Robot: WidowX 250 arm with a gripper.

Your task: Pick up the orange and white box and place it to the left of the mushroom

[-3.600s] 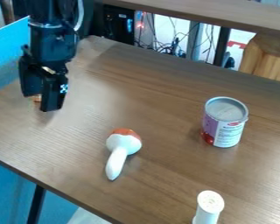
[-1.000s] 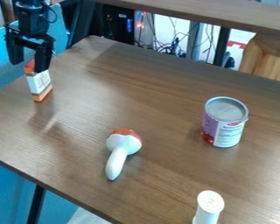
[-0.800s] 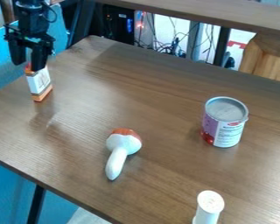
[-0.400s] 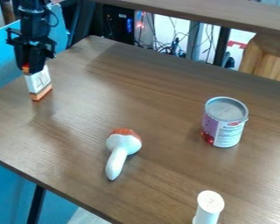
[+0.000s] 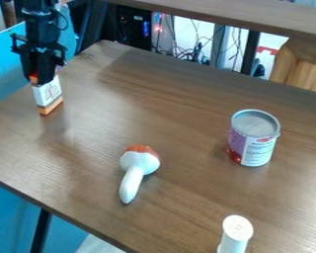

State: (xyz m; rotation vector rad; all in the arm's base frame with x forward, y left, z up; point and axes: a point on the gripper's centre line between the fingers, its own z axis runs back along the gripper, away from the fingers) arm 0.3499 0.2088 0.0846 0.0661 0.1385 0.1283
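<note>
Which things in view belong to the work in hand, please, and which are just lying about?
In use:
black gripper
white-and-orange box, upright, between its jaws

Lying about:
mushroom-shaped object
can with purple-and-white label
white cylinder

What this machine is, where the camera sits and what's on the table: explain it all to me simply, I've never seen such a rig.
The black machine at the upper left is a robot arm. Its hand has two fingers, closed around the top of a small white and orange box at the far left of the wooden table. A fixed camera looks down at a slant on all this. Near the middle lies a white, mushroom-shaped object with a reddish top. To its right stands a metal can with a printed label, and at the bottom edge is a white cylindrical container.
</note>
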